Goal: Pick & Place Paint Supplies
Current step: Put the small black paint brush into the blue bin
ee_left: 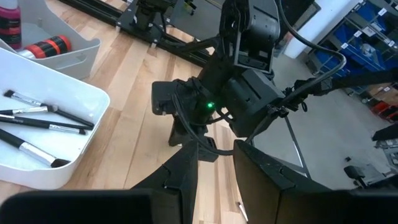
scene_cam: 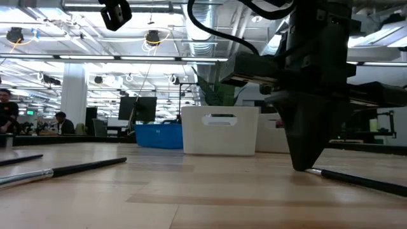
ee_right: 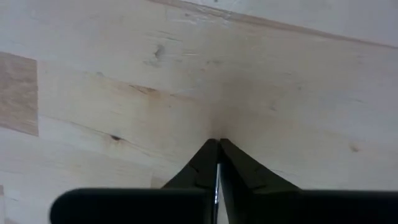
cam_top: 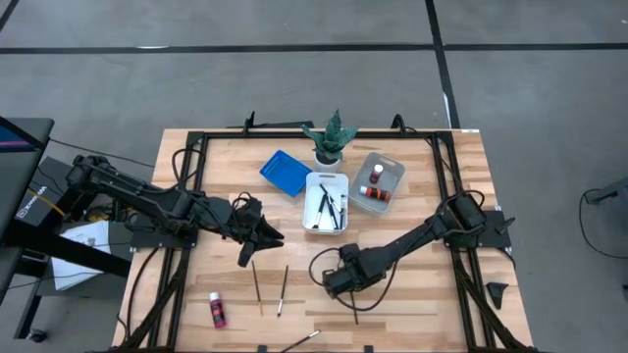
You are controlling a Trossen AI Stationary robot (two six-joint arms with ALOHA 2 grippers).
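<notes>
Paintbrushes and small red bottles are spread across the wooden table (cam_top: 412, 294) we work at. Farthest left, near the front edge, one red bottle with a white cap (cam_top: 217, 310) lies on its side on the bare wood. Just to its right lie two loose brushes (cam_top: 257, 289), side by side but apart, and a third (cam_top: 299, 339) rests at the very front edge. Above them our left gripper (cam_top: 267, 235) hangs over the table; its fingers stand a little apart with nothing between them. Moving right, the blue tray (cam_top: 285, 172) sits near the back, then the white tray (cam_top: 314, 182) holding several dark-handled brushes (cam_top: 327, 208), with the green potted plant (cam_top: 332, 137) behind it. In front of the white tray our right gripper (cam_top: 337, 285) is down at the tabletop, its fingers pinched together on the thin paintbrush (scene_cam: 362, 180) that lies there; the wrist view shows a silvery sliver between the tips. Farthest right, the grey tray (cam_top: 393, 167) holds two more red bottles (cam_top: 376, 186).
</notes>
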